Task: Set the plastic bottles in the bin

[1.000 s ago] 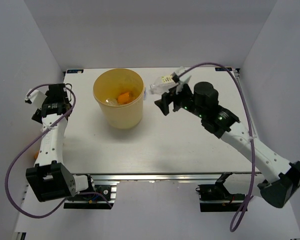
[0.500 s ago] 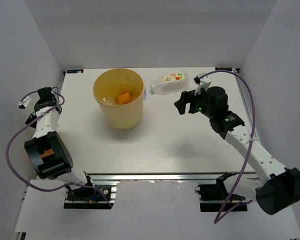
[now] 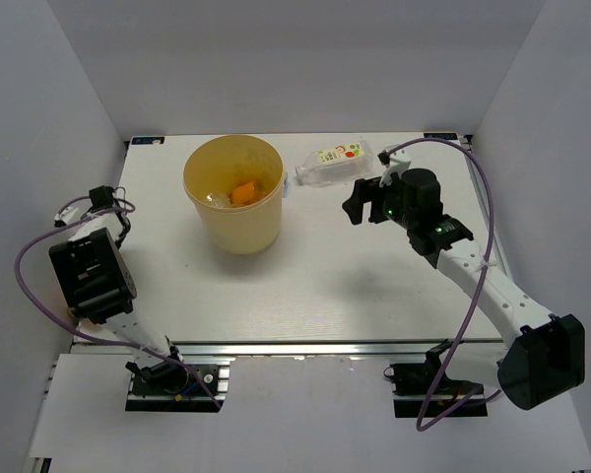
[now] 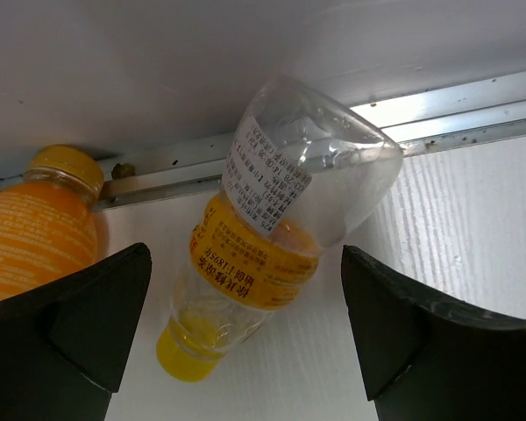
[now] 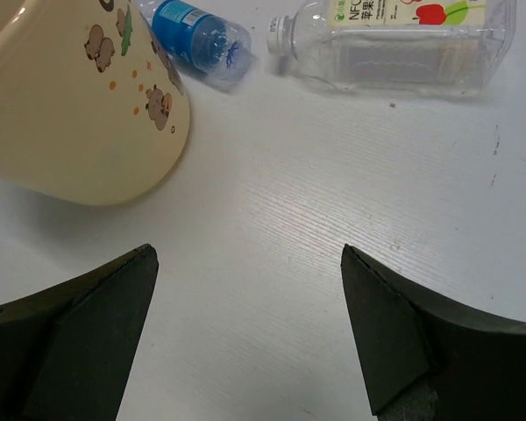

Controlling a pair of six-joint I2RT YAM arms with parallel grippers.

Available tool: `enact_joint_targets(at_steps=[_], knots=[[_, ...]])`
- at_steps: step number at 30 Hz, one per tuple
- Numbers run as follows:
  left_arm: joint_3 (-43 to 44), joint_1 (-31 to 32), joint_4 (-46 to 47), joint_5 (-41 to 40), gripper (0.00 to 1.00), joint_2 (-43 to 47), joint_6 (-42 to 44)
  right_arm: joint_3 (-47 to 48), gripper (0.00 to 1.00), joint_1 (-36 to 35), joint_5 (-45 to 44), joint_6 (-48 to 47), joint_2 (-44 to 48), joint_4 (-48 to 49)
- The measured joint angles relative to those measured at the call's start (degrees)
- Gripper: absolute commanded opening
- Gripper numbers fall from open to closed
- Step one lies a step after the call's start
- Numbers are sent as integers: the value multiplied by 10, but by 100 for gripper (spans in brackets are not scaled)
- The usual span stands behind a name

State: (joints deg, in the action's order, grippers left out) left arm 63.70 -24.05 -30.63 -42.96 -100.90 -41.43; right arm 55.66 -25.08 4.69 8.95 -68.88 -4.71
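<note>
Several bottles show from above. An orange plastic bottle (image 3: 242,193) lies inside the round yellow plastic bin (image 3: 227,232). A clear plastic bottle with a white-yellow label (image 3: 337,161) lies on the white table (image 3: 305,286) just beside the bin's rim, near the far edge. We see the right gripper (image 3: 360,203) hovering near that bottle without touching it, with wide bare table on its near side. The left arm (image 3: 91,274) is folded at the table's left edge.

From the left wrist, we find the left gripper (image 4: 245,298) spread wide and empty. Beyond it a clear bottle with an orange-yellow label (image 4: 272,228) lies slanted, its base at a metal rail (image 4: 456,110). An orange bottle with a yellow cap (image 4: 35,228) lies close on the left.

From the right wrist, the right gripper's fingers stand apart, holding nothing, over bare table. A clear bottle with a blue label (image 5: 197,31) lies just beside the bin's wall, a small gap from the white-yellow bottle's cap.
</note>
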Motion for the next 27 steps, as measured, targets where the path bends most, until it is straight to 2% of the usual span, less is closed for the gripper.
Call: enact_joint_targets(at_steps=[4, 5, 6, 9, 14, 18, 22, 27], knots=[[-3, -2, 2, 14, 90, -19, -6, 0, 89, 1, 0, 0, -13, 0], [-7, -2, 3, 19, 85, -20, -9, 0, 89, 1, 0, 0, -15, 0], [-12, -2, 3, 24, 71, -20, -12, 0, 89, 2, 0, 0, -17, 0], [-15, -2, -4, 39, 60, -16, -15, 0, 89, 3, 0, 1, -17, 0], [-14, -2, -16, 102, 51, 15, -22, -8, 89, 4, 0, 4, -7, 3], [-12, 6, -14, 172, 46, 100, -26, -29, 89, 6, -2, 8, 22, 2], [45, 66, -12, 218, 45, 185, -28, -47, 89, 7, -9, 12, 55, 3], [168, 231, 50, 259, 46, 229, -15, -67, 89, 8, -17, 13, 97, 6]])
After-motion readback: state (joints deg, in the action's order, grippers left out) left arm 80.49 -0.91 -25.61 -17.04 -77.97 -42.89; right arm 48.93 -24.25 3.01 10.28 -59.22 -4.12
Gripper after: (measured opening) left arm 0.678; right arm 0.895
